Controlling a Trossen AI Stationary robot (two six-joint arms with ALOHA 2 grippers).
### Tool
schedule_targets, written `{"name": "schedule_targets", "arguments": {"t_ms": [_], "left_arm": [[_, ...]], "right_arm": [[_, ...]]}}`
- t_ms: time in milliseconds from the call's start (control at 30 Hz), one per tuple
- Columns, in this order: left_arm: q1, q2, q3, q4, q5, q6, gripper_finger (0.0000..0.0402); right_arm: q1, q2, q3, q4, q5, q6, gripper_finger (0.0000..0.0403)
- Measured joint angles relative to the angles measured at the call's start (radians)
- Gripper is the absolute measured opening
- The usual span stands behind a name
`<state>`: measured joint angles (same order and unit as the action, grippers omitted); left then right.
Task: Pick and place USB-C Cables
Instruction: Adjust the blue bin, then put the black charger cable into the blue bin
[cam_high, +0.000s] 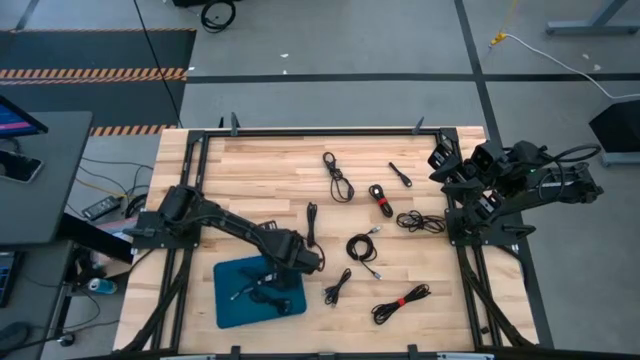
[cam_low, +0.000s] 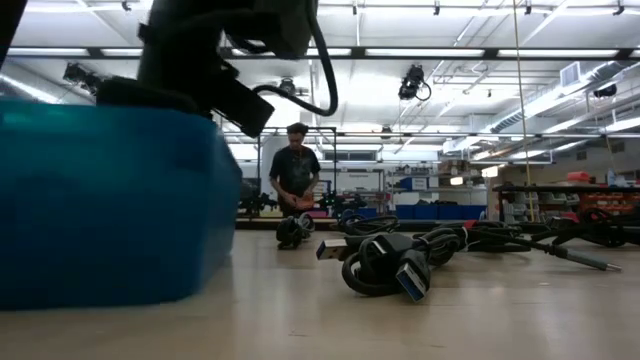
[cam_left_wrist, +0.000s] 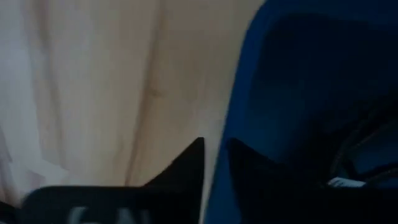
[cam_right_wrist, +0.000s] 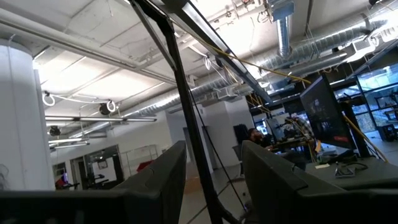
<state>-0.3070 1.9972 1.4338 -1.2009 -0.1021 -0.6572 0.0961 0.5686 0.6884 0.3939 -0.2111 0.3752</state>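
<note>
Blue tray (cam_high: 228, 300) directly under left claw (cam_high: 305, 262), at tray's far-right corner; fingers nearly together, tray wall between them. Risk: claw low astride tray wall, sideways move could shove tray. Two cables (cam_high: 262, 293) already in tray, just behind claw. Nearest loose cable (cam_high: 312, 222) on worktop (cam_high: 260, 170) just beyond claw; others farther right. Right claw (cam_high: 443, 158) parked at worktop's right edge, fingers apart, empty.

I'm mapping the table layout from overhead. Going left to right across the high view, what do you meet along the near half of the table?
Blue tray with the left end effector over its right edge → small cable → round coiled cable → cable with a red tie. The right end effector waits at the table's far right corner.
</note>
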Motion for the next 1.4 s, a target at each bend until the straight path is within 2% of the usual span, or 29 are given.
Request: {"name": "schedule_targets", "arguments": {"t_ms": [133,333,533,733,1000,1400], "left_arm": [[0.039,0.0,0.0,-0.001,0.001,0.003,0.0012],[0.112,0.0,0.0,-0.001,-0.063,0.007,0.0012],[0.181,0.0,0.0,0.002,-0.07,0.079,0.0008],[0.2,0.0,0.0,0.002,-0.071,0.1,0.0012],[0.179,-0.006,0.009,-0.013,-0.069,0.082,0.0063],[0.193,-0.024,0.263,-0.184,-0.078,0.091,0.0155]], "right_arm": [[0.0,0.0,0.0,0.0,0.0,0.0,0.0162],[0.0,0.0,0.0,0.0,0.0,0.0,0.0162],[0.0,0.0,0.0,0.0,0.0,0.0,0.0162],[0.0,0.0,0.0,0.0,0.0,0.0,0.0162],[0.0,0.0,0.0,0.0,-0.003,-0.003,0.0162],[0.0,-0.002,0.0,0.0,-0.011,-0.003,0.0162]]}}
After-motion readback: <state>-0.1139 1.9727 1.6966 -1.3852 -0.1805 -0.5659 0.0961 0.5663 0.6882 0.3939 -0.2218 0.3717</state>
